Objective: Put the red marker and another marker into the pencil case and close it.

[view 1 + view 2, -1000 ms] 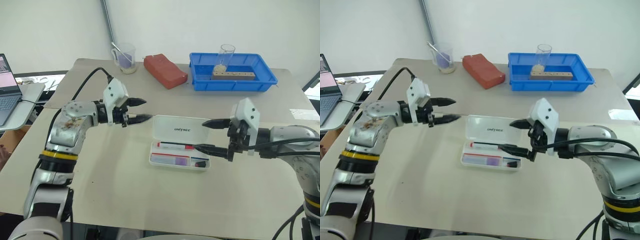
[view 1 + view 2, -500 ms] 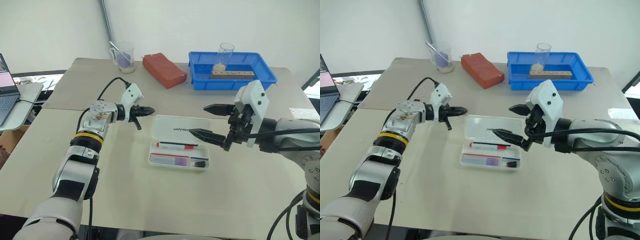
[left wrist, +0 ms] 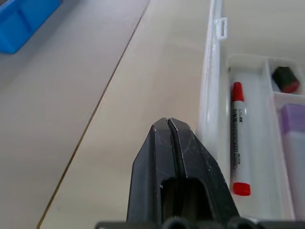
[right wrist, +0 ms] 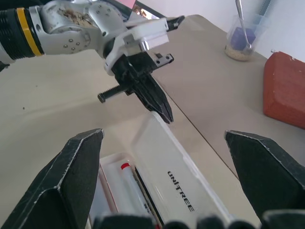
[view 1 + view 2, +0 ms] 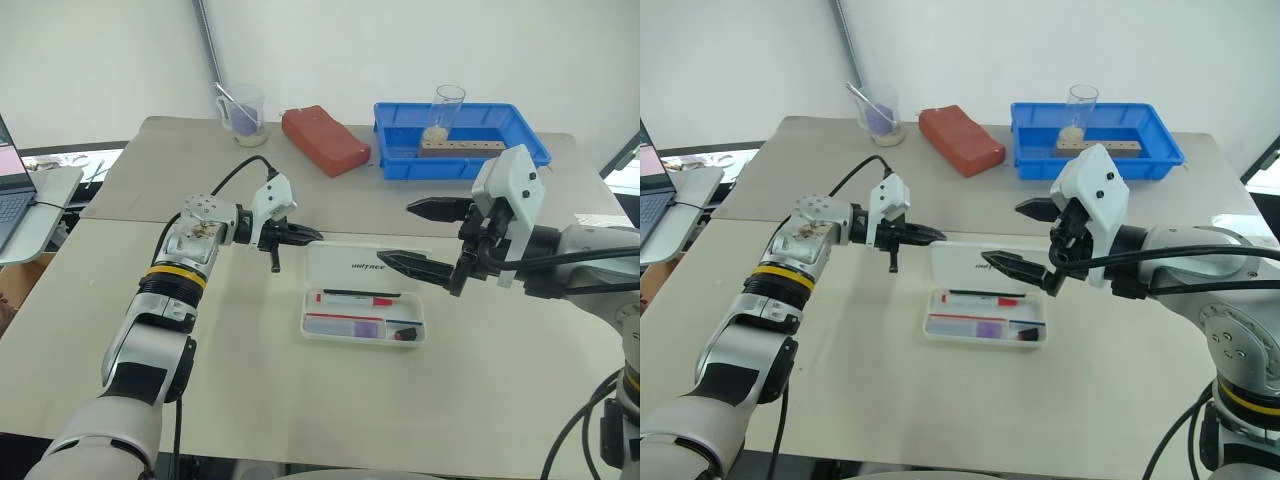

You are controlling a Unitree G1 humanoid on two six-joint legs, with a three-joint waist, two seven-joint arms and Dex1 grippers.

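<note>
The pencil case (image 5: 312, 332) lies open mid-table, its frosted lid (image 5: 365, 265) tilted back behind the tray. Inside, the red marker (image 5: 352, 298) lies in the back slot and the lavender marker (image 5: 350, 326) in the front one. My left gripper (image 5: 315, 236) is shut on nothing, its tip at the lid's back-left corner; whether it touches the lid I cannot tell. In the left wrist view its shut fingers (image 3: 167, 143) point along the lid's edge (image 3: 209, 71), next to the red marker (image 3: 237, 138). Open and empty, my right gripper (image 5: 394, 232) hovers above the case's right end.
A blue tray (image 5: 465, 168) holding a glass (image 5: 447, 110) and a wooden block stands at the back right. A red brick-shaped block (image 5: 325, 140) and a beaker with a spoon (image 5: 245, 110) stand at the back. A laptop (image 5: 15, 190) sits off the left side.
My left gripper closed and moved right and down to the lid's back-left corner. My right gripper rose a little above the case and stayed open.
</note>
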